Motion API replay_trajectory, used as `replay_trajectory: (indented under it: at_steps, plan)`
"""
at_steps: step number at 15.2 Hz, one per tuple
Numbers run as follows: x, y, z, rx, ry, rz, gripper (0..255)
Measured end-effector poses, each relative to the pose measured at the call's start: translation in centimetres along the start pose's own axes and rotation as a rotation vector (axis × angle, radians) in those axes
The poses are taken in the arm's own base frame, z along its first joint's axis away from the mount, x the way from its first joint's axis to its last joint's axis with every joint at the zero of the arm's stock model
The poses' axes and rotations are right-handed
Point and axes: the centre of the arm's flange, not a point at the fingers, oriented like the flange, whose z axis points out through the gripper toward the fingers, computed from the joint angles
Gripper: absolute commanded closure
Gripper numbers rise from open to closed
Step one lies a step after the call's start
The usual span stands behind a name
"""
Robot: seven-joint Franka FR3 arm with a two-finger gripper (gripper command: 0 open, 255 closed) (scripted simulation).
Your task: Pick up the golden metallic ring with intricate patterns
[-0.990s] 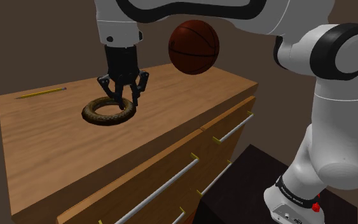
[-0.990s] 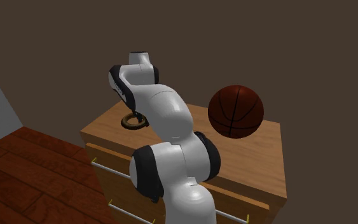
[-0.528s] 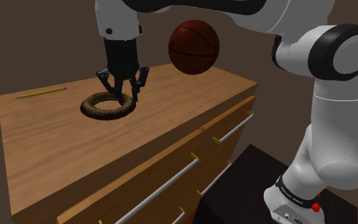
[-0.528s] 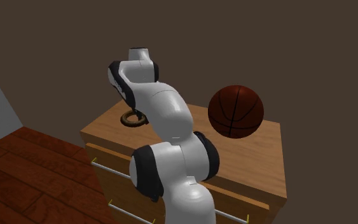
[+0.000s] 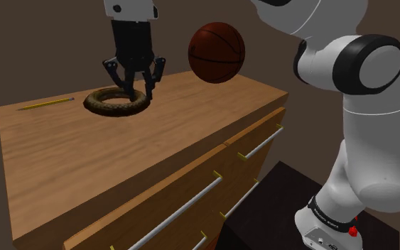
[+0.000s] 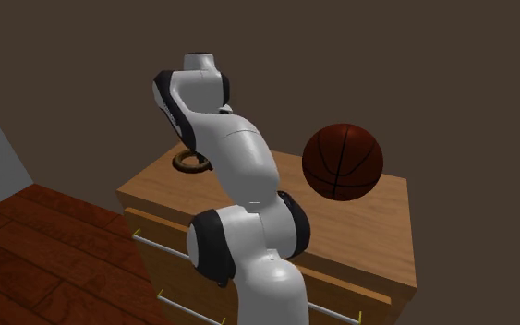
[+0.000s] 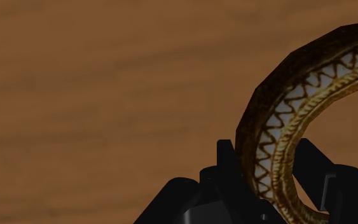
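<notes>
The ring (image 5: 116, 101) is a dark brown-gold band with a zigzag pattern along its inner face (image 7: 279, 114). It hangs level just above the wooden dresser top (image 5: 77, 153), near the back edge. My black gripper (image 5: 137, 91) comes straight down on the ring's right side in the shoulder view and is shut on the band. In the wrist view my gripper (image 7: 274, 175) clasps the band, one finger inside the hoop and one outside. In the second exterior view the ring (image 6: 189, 162) peeks out from behind the white arm.
A brown basketball (image 5: 217, 52) (image 6: 342, 162) floats over the dresser's back right part in the shoulder view, close to the arm. A yellow pencil (image 5: 45, 104) lies near the top's far left edge. Drawer fronts with rail handles (image 5: 184, 206) face the stand.
The gripper has risen with the ring in it. The ring has left the dresser top and moved up and slightly to the shoulder view's left.
</notes>
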Motion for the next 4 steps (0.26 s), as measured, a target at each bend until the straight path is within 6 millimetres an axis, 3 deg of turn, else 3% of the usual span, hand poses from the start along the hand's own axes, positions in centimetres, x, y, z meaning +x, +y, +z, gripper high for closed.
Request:
replay_trajectory:
  at_steps: [4]
  plan:
    - [-0.2,0.1,-1.9,0.000,0.000,0.000,255]
